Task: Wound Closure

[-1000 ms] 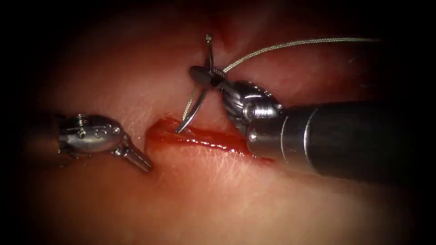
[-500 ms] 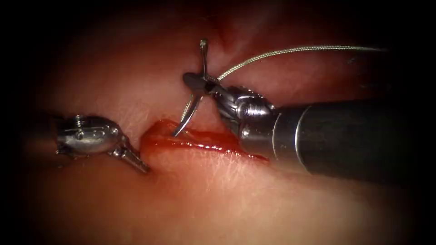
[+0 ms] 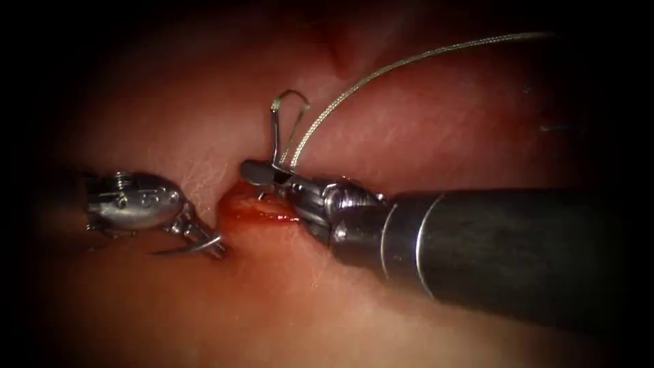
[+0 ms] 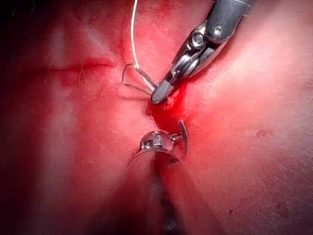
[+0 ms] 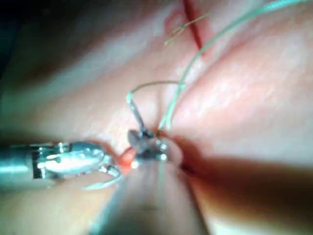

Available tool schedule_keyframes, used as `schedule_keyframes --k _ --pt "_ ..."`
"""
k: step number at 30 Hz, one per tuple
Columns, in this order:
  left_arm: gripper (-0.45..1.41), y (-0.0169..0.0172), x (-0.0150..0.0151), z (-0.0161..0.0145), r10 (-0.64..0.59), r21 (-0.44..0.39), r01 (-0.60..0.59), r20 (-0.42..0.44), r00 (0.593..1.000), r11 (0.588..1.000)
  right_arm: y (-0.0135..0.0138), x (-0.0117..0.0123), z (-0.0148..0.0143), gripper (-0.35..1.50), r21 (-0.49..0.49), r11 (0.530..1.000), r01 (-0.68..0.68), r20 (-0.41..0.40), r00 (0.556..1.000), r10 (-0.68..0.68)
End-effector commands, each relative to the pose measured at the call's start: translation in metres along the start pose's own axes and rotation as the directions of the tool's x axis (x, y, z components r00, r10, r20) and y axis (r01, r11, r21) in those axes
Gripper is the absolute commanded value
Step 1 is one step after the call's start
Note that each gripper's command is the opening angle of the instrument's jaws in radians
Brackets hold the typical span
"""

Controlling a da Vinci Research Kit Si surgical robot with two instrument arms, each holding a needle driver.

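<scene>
Needle (image 3: 276, 129): thin, stiff, slippery steel, best gripped on its body, clear of the point. Right claw (image 3: 262, 174) is clamped on it near the swaged end; the point is out of the tissue (image 3: 409, 136) left of the cut (image 3: 255, 204), by the left claw. Thread (image 3: 381, 71), limp, trails up and right. Left claw (image 3: 204, 240), jaws parted, holds nothing, left of cut.

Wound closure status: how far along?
Early. Done: needle point is through and out of the tissue left of the cut. In hand: right tool grips the needle near its swaged end, thread trailing. Left tool sits left of the cut, hold unclear. Left: cut open, unstitched.
</scene>
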Motion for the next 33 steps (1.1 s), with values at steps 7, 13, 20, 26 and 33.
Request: schedule_keyframes --k 7,13,20,26,33 --pt "-0.43 -0.0005 -0.0001 0.0006 0.001 0.0 -0.001 0.0 1.0 1.0 0.0 -0.0005 0.0014 -0.35 0.013 1.0 -0.011 -0.03 0.999 0.011" --pt "-0.4 -0.0004 -0.0001 0.0004 0.002 -0.003 -0.002 0.0 1.0 1.0 -0.0004 0.0023 0.0007 0.94 0.129 0.99 0.063 -0.106 0.993 -0.05" --pt "-0.27 0.0 0.0001 -0.0005 0.048 -0.005 -0.048 -0.001 0.999 0.999 0.0018 0.0063 -0.0015 1.3 0.075 0.857 0.509 -0.157 0.855 -0.494" --pt "-0.2 0.0002 0.0002 -0.0011 0.103 0.01 -0.103 -0.025 0.994 0.995 0.0039 0.0095 -0.0045 1.43 -0.023 0.708 0.706 -0.016 0.708 -0.706" --pt "0.24 -0.0002 0.002 -0.0031 0.384 0.107 -0.372 -0.145 0.912 0.922 0.0039 0.0105 -0.0067 1.4 0.038 0.634 0.772 0.042 0.633 -0.773"
